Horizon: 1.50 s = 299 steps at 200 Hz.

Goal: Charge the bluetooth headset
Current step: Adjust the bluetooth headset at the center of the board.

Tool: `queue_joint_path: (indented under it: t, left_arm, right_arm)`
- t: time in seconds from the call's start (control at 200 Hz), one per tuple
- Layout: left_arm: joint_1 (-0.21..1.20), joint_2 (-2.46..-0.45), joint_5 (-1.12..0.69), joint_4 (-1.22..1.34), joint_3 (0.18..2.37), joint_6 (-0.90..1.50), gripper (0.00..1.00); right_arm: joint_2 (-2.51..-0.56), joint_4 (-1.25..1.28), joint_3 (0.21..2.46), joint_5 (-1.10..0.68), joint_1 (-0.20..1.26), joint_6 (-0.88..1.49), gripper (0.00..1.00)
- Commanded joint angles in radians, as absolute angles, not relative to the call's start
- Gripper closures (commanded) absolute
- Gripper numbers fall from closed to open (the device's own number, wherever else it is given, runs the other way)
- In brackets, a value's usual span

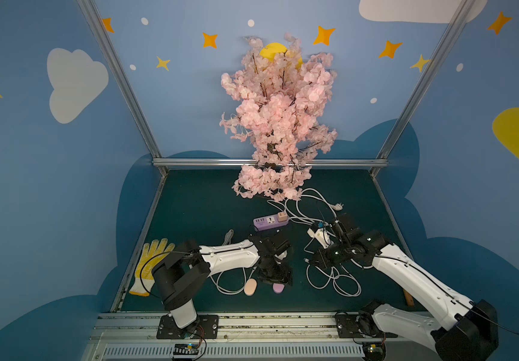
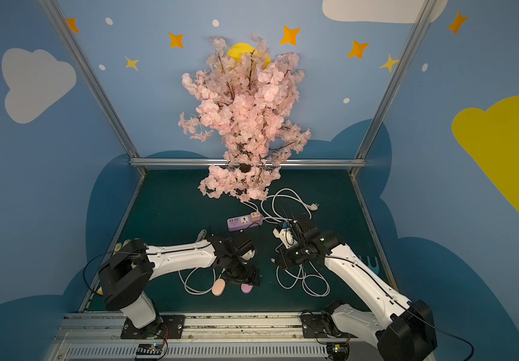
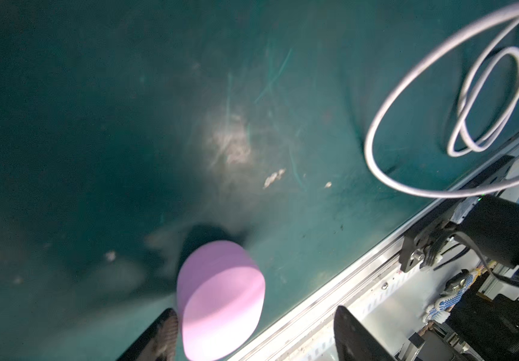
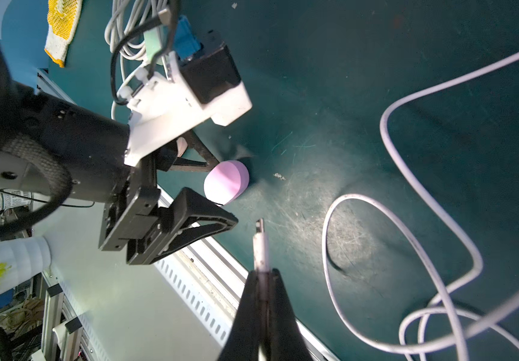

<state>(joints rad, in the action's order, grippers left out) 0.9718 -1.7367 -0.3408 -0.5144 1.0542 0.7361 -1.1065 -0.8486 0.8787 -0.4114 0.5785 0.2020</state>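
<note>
The purple headset case (image 3: 219, 300) lay on the green table mat (image 1: 205, 203) close to the near edge. It sat between the fingers of the left gripper (image 4: 224, 193). The jaws stood apart: one finger was just beside the case and the other was clear of it. Contact could not be confirmed. A pink case (image 1: 250, 287) lay just beside the purple one, on the robot's left.

To the robot's right, the right gripper (image 4: 263, 275) was clamped on the plug (image 4: 259, 243) of a white cable (image 4: 382, 128). The metal tip pointed toward the purple case but remained apart from it. Loose cable loops lay on the mat beside it.

Farther back, a purple power strip (image 1: 270, 222) carried an orange adapter (image 1: 281, 216). A pink blossom tree (image 1: 278, 118) stood at the far edge.
</note>
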Motion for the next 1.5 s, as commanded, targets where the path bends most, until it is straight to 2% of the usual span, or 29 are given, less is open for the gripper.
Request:
queue_joint_path:
  t: [0.0,0.406,0.746,1.157,1.492]
  left_arm:
    - [0.975,-1.767,-0.368,-0.535,1.092,0.701,0.24]
    - [0.995,-1.741,-0.341,-0.622,1.084,0.627,0.24]
    - [1.022,-1.799,-0.322,-0.652,1.126,0.600,0.36]
    - [1.026,-1.844,-0.240,-0.694,1.192,0.588,0.32]
    - [1.048,-1.885,-0.187,-0.703,1.229,0.577,0.40]
  right_arm:
    - [-1.087,-0.874,0.871,-0.417,0.566,0.189,1.00]
    - [-1.100,-0.862,0.879,-0.449,0.540,0.210,1.00]
    - [-1.098,-0.861,0.884,-0.460,0.533,0.224,1.00]
    - [-1.098,-0.845,0.872,-0.476,0.529,0.245,1.00]
    - [-1.108,-0.853,0.878,-0.491,0.526,0.235,1.00]
